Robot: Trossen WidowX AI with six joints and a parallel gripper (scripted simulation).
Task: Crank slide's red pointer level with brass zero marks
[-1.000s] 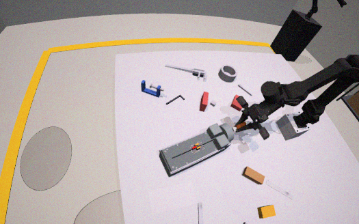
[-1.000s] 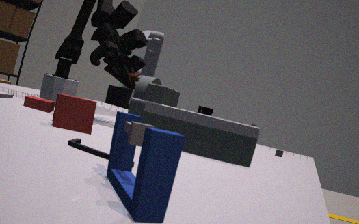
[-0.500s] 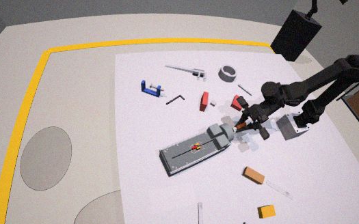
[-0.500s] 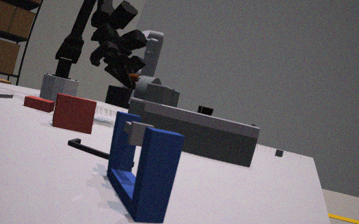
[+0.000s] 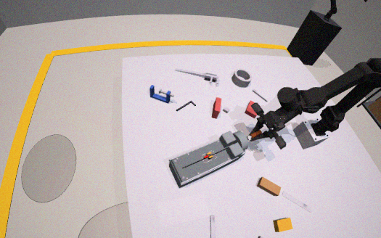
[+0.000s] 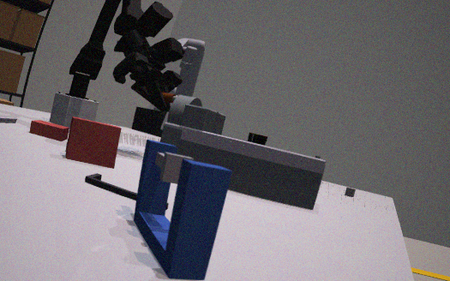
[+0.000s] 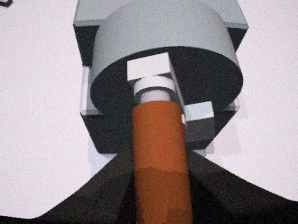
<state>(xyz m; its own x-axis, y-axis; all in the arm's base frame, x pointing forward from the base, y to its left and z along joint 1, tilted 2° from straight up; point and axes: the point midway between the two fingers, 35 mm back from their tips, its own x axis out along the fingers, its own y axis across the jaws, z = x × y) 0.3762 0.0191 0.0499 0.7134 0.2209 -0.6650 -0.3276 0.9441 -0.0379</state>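
Note:
The grey machine (image 5: 197, 167) (image 6: 254, 171) (image 7: 160, 30) lies on the table with its round housing (image 5: 241, 139) towards the arm. The red pointer (image 5: 206, 157) sits in the slot on top, close beside the small brass marks (image 5: 210, 154). At this size I cannot tell whether it is exactly level with them. My gripper (image 5: 254, 135) (image 6: 165, 101) (image 7: 153, 155) is shut on the orange-brown crank handle (image 7: 157, 135), one dark finger on each side. The white crank block (image 7: 149, 67) is at the handle's far end, in the upper part of the housing's face.
Two red blocks (image 5: 216, 108) (image 5: 250, 109), a grey ring (image 5: 236, 82), a caliper (image 5: 194, 72), a blue clamp (image 5: 160, 97) (image 6: 200, 214) and a black hex key (image 5: 185, 106) lie behind the machine. A brown-handled tool (image 5: 269, 186) and a yellow block (image 5: 284, 224) lie in front.

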